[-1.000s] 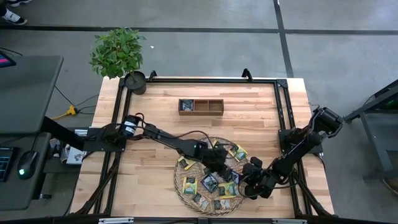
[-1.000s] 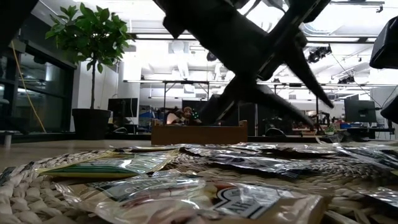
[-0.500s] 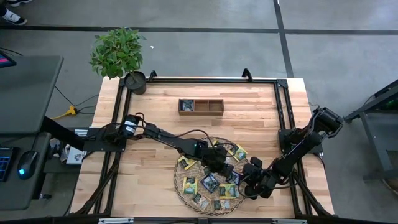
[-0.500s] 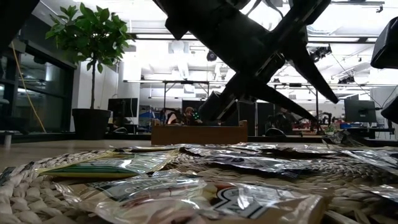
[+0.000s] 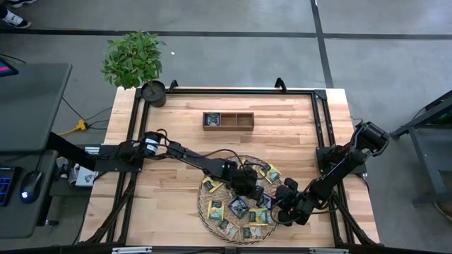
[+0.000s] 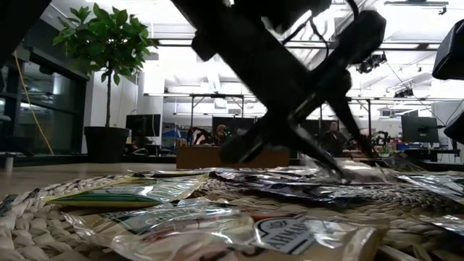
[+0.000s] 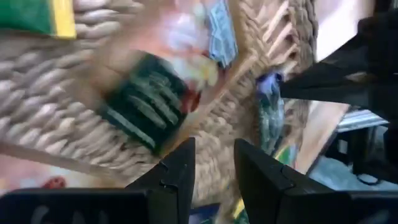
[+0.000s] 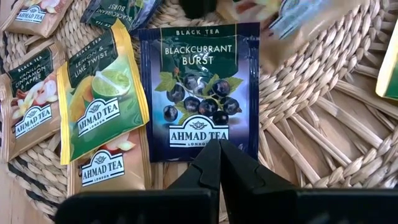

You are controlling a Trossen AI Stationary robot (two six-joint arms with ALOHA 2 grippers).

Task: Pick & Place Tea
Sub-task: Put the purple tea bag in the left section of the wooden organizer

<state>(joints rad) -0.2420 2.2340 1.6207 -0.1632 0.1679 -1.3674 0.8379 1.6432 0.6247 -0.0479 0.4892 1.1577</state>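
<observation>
Woven straw under both my grippers: the round tray point(image 5: 206, 212) sits near the front of the table, and the tea sachets point(image 5: 238, 207) are scattered all over it, some overlapping. My left gripper point(image 5: 248, 182) is low over the tray's far middle, fingers point(image 7: 177, 177) slightly apart with nothing between them, and a dark green sachet point(image 7: 144, 107) lies just beyond the tips. My right gripper point(image 5: 284, 209) hovers at the tray's right edge, fingers pressed together and empty, pointing at the blackcurrant sachet point(image 8: 199, 90). The wooden box point(image 5: 228, 121), the likely drop spot, waits well apart at the far side. Risks now, as I judge them: flat wrappers on bumpy weave could slide away, overlapping ones could come up two at once, and my two arms are near enough to clash.
</observation>
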